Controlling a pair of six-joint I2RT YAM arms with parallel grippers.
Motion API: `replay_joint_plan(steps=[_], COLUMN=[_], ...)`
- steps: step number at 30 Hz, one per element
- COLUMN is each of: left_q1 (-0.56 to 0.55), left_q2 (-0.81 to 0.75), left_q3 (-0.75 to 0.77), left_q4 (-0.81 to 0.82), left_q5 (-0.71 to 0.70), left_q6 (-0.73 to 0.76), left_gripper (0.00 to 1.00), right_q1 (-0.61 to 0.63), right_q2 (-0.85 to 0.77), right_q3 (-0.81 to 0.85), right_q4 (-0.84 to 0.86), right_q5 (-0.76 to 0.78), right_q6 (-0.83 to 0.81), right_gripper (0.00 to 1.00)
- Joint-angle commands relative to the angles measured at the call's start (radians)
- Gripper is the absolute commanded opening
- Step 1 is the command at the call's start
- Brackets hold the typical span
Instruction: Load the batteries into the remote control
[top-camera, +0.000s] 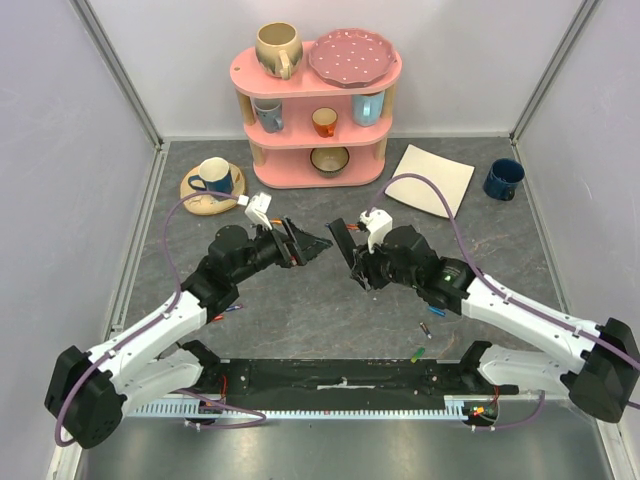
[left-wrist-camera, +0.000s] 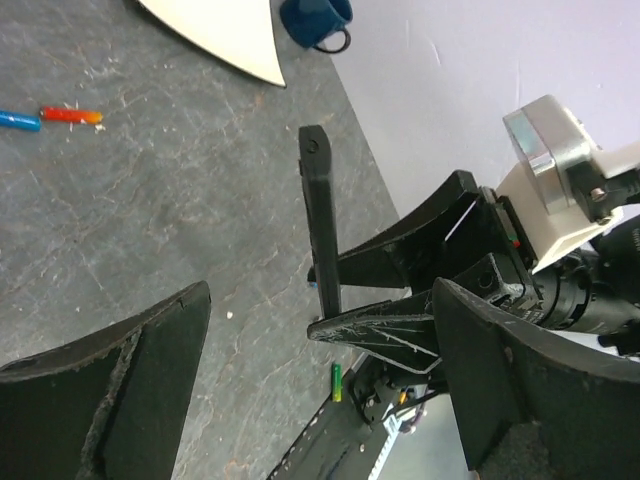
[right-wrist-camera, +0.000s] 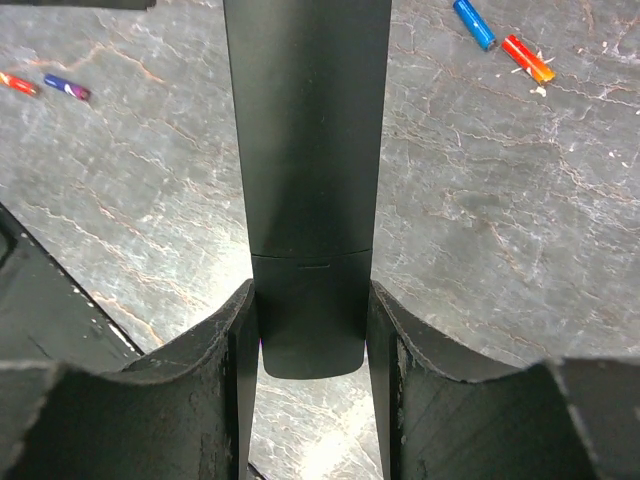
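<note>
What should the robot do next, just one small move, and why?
Probably move the left gripper to the remote held by the right gripper, to take it. The right gripper grips the remote by its end, holding it off the table, while the left gripper is open and empty.

left hand jaws wide, empty | remote control gripped at one end by right hand | batteries on table

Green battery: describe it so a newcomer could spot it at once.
Follow the black base strip along the table's near edge toward the right arm's base. The green battery lies on the grey tabletop just beyond it. It is the only green one; the nearest batteries, farther in, are grey and blue.
</note>
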Motion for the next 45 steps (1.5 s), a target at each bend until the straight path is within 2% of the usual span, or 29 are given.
replay_joint_plan(steps=[1, 5, 12, 17, 24, 45], left_q1=[-0.035, -0.046, -0.066, -0.097, -0.135, -0.182], left_q2=[0.022, 0.031, 0.066, 0.085, 0.115, 0.181], left_q3=[0.045, 0.035, 0.032, 0.035, 0.042, 0.038], left_q4=[-0.013, 0.031, 0.076, 0.103, 0.096, 0.163], left_q5=[-0.049, -0.046, -0.057, -0.114, -0.195, -0.210], left_q6=[0.058, 0.052, 0.051, 0.063, 0.070, 0.061], left_gripper=[0.95, 0.95, 0.93, 0.87, 0.71, 0.56], right_q1=[0.067, 0.119, 0.164, 0.184, 0.205, 0.221], right_q2=[0.032, 0.063, 0.084, 0.091, 0.094, 0.091], right_q3=[0.092, 0.112, 0.122, 0.133, 0.142, 0.130], right_q4=[-0.049, -0.060, -0.037, -0.037, -0.035, -0.021], right_q5=[0.160, 0.220, 0.228, 0.249, 0.271, 0.271], right_q6=[-0.060, -0.061, -0.032, -0.020, -0.004, 0.009], right_gripper=[0.34, 0.34, 0.34, 0.34, 0.34, 0.34])
